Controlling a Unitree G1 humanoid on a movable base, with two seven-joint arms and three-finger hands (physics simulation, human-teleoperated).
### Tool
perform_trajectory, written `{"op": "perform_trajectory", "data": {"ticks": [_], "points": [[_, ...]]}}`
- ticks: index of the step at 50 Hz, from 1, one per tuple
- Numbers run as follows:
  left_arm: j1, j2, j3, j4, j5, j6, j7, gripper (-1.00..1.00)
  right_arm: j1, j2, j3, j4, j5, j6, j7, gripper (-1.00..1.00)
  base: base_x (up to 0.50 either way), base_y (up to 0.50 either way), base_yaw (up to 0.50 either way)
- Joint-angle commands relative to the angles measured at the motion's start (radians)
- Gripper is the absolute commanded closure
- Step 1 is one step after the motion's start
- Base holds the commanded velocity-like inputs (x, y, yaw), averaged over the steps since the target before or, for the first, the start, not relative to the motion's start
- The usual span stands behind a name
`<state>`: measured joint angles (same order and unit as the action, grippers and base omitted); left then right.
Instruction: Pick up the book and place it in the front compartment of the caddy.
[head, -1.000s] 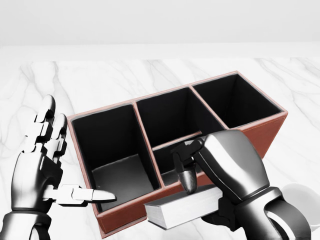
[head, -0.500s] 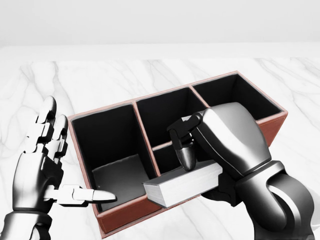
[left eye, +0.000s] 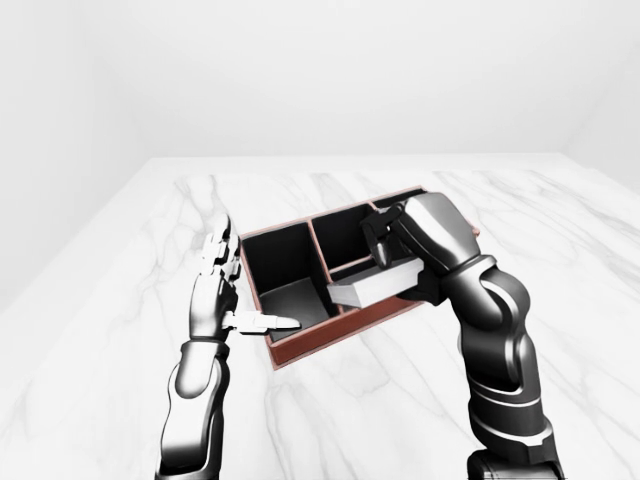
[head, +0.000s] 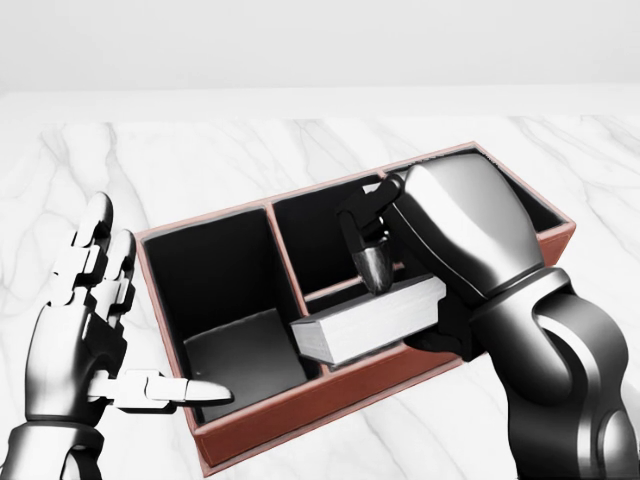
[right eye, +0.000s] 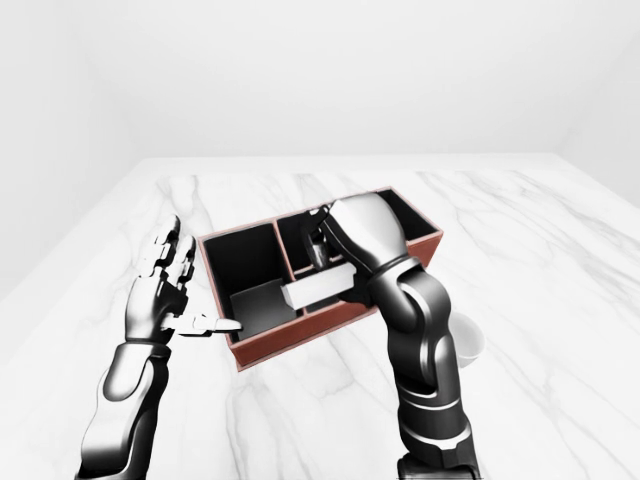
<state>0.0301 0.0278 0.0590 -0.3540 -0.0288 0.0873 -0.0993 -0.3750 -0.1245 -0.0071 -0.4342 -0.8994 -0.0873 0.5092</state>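
Head view shows a white marble counter (head: 200, 160) carrying a red-brown caddy (head: 330, 412) with black lining, set at a slant so that its long side runs from the lower left to the upper right of the picture. The caddy is split into a large compartment at its left end, a compartment at its right end, and a middle section divided by a low crosswise wall into an upper and a lower pocket. The right hand (head: 440, 265) is clamped on the book (head: 368, 322): one dark fingertip presses down on its top cover while the rest of the hand wraps the far end, hiding that part. The book is held level, clear of the counter, its pale page edges facing the bottom of the view, and it hangs just over the lower middle pocket and the caddy's near wall, one corner reaching toward the divider beside the large left compartment. Whether it touches the caddy rim I cannot tell. The left hand (head: 88, 325) stands upright just beside the caddy's left end, fingers spread and apart, its thumb (head: 165, 390) pointing across the caddy's lower-left corner, gripping nothing. In the right-eye view a white rounded object (right eye: 468, 342) sits on the counter beside the right forearm.
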Motion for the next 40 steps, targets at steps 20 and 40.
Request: {"op": "perform_trajectory", "data": {"ticks": [20,40], "points": [[-0.002,0.000,0.000,0.000,0.004,0.000,0.002,-1.00,-0.179,-0.049,-0.027,0.232,0.019,0.000,-0.108,1.00,0.00,0.00,0.00],[-0.002,0.001,0.002,0.001,0.011,0.000,0.005,-1.00,-0.262,-0.057,-0.019,0.379,0.006,0.000,-0.172,1.00,0.00,0.00,0.00]]}}
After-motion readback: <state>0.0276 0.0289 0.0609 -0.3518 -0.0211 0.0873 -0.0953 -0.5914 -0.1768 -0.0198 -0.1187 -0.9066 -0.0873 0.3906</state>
